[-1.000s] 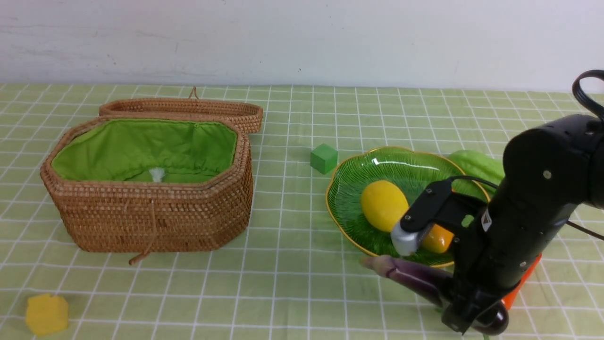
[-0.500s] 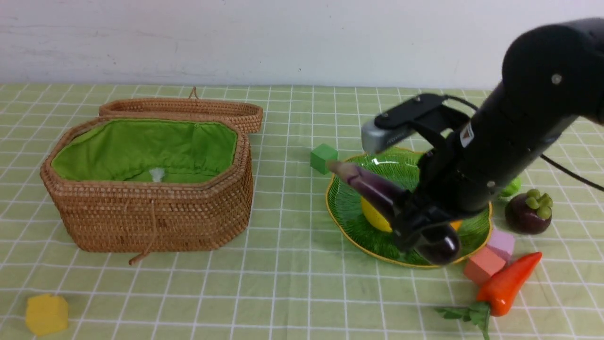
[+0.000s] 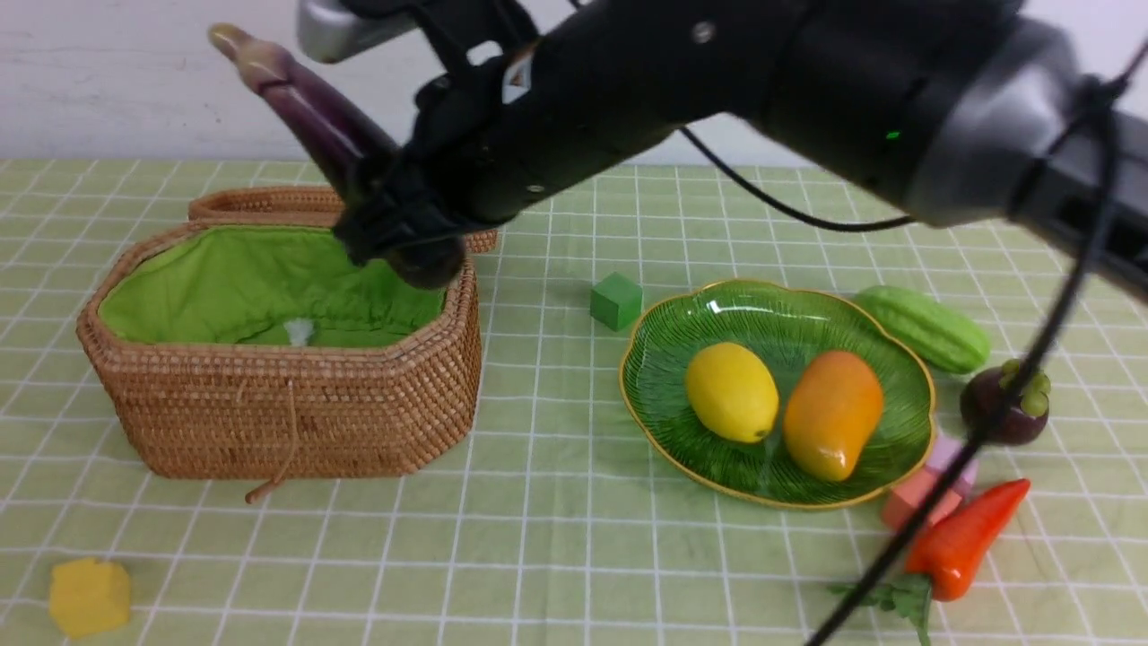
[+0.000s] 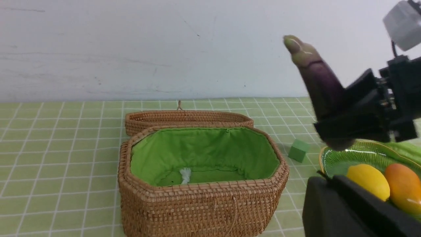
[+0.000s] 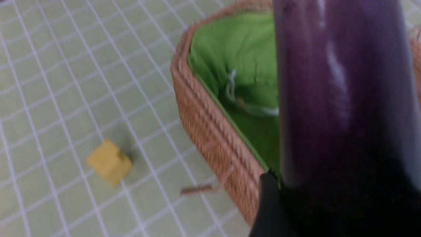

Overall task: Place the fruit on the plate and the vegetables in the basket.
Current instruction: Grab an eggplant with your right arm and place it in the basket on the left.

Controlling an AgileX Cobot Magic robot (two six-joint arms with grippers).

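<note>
Above the right end of the open basket (image 3: 287, 422), the right gripper (image 3: 381, 211) was pinching the thick lower part of the eggplant (image 3: 309, 112), its jaws kept apart by the toy's girth. The eggplant stood tilted, pale stem end high and leaning toward the robot's left, dark rounded end hanging just over the wicker rim. The left gripper (image 4: 348, 204), seen only from its own wrist camera, was pressed together and held nothing.

The basket's green lining looked empty of vegetables, and its lid (image 3: 269, 205) lay open behind it. To the right, well apart, the plate (image 3: 673, 359) held the lemon (image 3: 731, 392) and the mango (image 3: 832, 413) side by side. The mangosteen (image 3: 982, 408) sat on the checked tablecloth (image 3: 556, 538) just beside the plate's right rim. The gourd (image 3: 924, 327) lay behind that rim and the carrot (image 3: 964, 538) in front of it.

This appeared to be the delivery of the first vegetable. The next move likely called for shifting the eggplant over the middle of the lining, lowering it with its length along the basket so neither end caught the rim, then opening the jaws.
</note>
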